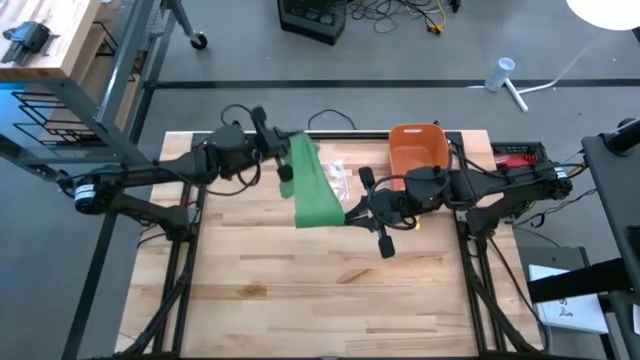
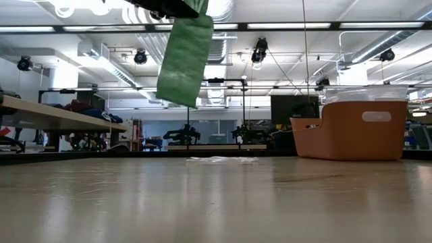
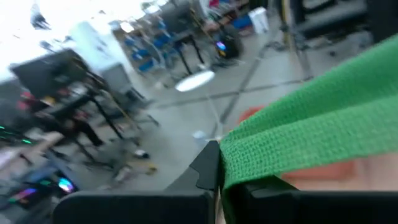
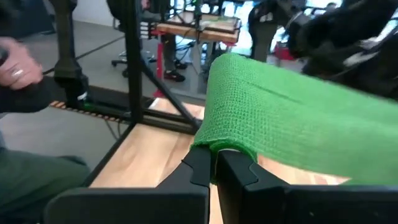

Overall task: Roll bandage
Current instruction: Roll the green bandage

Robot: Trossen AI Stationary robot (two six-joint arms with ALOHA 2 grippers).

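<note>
A: Two grippers clamp one strip: the left gripper (image 1: 283,160) pinches the upper end of the green bandage (image 1: 314,185), just above centre of the high view, and the right gripper (image 1: 362,212) pinches its lower end, just right of centre. Both are clenched on the cloth

B: So the bandage is off the surface (image 1: 300,300)?

A: Yes, it hangs between them. The low view shows it dangling from the top edge of the frame, left of centre, with clear air under its lower hem

B: How do you judge it will handle?

A: Light, soft and limp, I think. The weave looks open and a bit stretchy, so it should fold and twist under its own weight, not hold a shape. Rolling it likely needs steady tension from both ends. The ends look the best places to grip, as now; a hold mid-strip would bunch it

B: What does one view give that another lacks?

A: The right wrist view shows the cloth draped over the closed fingers (image 4: 200,163), which the high view cannot resolve. The high view alone shows both arms and the orange bin (image 1: 417,147) in the upper middle. Only the low view proves the gap beneath. A person's hand (image 4: 12,62) shows at the left edge of the right wrist view
</note>
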